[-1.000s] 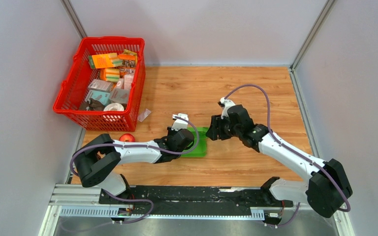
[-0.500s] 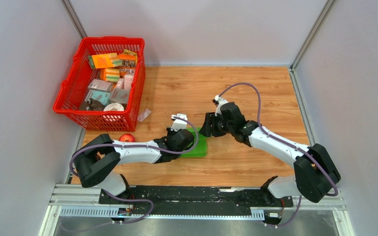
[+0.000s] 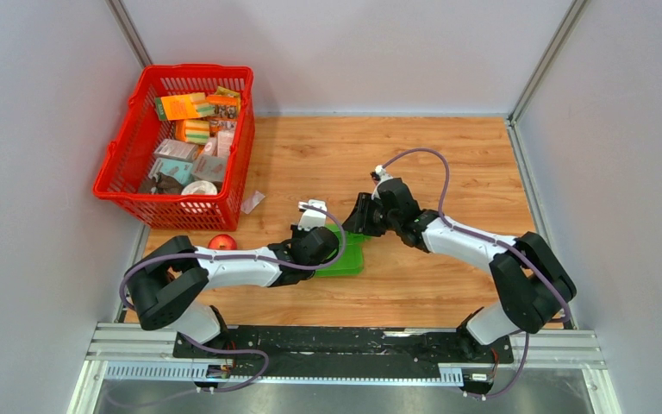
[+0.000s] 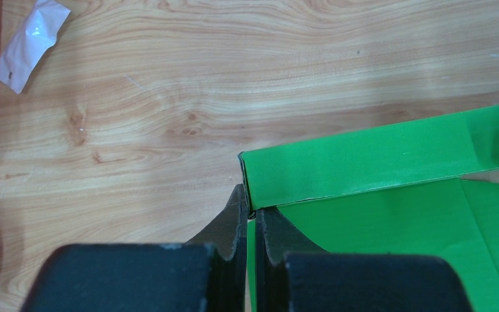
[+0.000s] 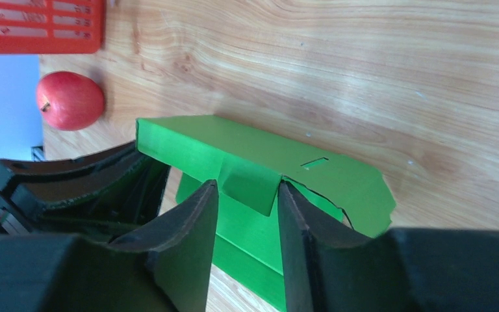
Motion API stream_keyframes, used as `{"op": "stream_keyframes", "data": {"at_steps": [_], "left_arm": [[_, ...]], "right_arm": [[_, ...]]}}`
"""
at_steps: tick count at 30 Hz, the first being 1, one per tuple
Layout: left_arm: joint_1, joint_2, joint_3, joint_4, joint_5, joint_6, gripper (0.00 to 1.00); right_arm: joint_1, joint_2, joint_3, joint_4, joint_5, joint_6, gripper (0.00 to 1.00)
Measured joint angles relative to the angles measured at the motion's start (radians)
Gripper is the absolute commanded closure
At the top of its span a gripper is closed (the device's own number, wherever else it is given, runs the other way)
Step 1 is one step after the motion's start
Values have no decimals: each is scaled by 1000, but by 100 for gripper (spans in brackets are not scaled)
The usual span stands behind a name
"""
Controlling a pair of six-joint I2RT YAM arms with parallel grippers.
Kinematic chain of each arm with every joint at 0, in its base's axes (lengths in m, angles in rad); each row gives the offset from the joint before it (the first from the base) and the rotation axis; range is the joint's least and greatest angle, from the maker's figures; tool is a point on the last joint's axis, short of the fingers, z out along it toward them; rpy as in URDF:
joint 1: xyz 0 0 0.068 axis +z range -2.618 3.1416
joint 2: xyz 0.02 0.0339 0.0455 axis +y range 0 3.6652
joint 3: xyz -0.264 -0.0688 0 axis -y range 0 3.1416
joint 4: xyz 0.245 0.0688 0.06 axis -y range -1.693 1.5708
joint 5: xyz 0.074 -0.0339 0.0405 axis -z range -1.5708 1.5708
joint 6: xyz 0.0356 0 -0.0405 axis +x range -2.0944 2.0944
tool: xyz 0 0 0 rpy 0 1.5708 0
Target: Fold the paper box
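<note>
The paper box (image 3: 349, 254) is bright green card, partly folded, lying near the table's middle with one long wall raised. It also shows in the left wrist view (image 4: 377, 162) and the right wrist view (image 5: 247, 146). My left gripper (image 3: 323, 235) is shut on the box's left edge, right at the corner of the raised wall (image 4: 250, 207). My right gripper (image 3: 353, 226) is open at the box's far right side. Its fingers straddle a small flap hanging from the raised wall (image 5: 247, 188), without pinching it.
A red basket (image 3: 181, 210) with several small packages stands at the back left. A red apple (image 3: 222, 242) lies left of the box, also in the right wrist view (image 5: 69, 101). A white plastic scrap (image 3: 252, 201) lies by the basket.
</note>
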Motion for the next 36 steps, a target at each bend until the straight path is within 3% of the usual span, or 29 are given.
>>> {"op": "stream_keyframes", "data": {"at_steps": [2, 3, 10, 14, 17, 18, 20, 24, 25, 29, 30, 36], "left_arm": [[0, -4, -3, -8, 0, -1, 100], [1, -6, -3, -13, 0, -3, 100], [6, -38, -28, -26, 0, -16, 100], [6, -44, -29, -43, -2, -14, 100], [7, -44, -35, -37, -5, -14, 100], [7, -44, -36, -36, -6, -16, 100], [7, -44, -36, -35, -6, -21, 100], [5, -61, -47, -28, 3, -31, 100], [4, -68, -55, -24, 5, -34, 100], [4, -82, -71, -18, 7, -40, 100], [4, -82, -71, -19, 8, -40, 100], [4, -82, -70, -20, 7, -43, 100]], "right_arm": [[0, 16, 0, 24, -12, 38, 69], [-3, 21, 0, 31, -14, 55, 77], [-19, 38, -32, 103, -40, 207, 100], [-27, 62, -45, 161, -60, 272, 100], [-29, 70, -53, 182, -63, 282, 88], [-29, 68, -53, 183, -62, 277, 72], [-27, 55, -53, 166, -53, 253, 62], [-21, -35, -65, 76, -6, 135, 56], [-16, -65, -73, 61, 8, 103, 57], [23, -167, -121, 46, 77, -20, 95], [36, -169, -124, 44, 97, -42, 99], [119, -111, -132, 29, 208, -125, 100]]}}
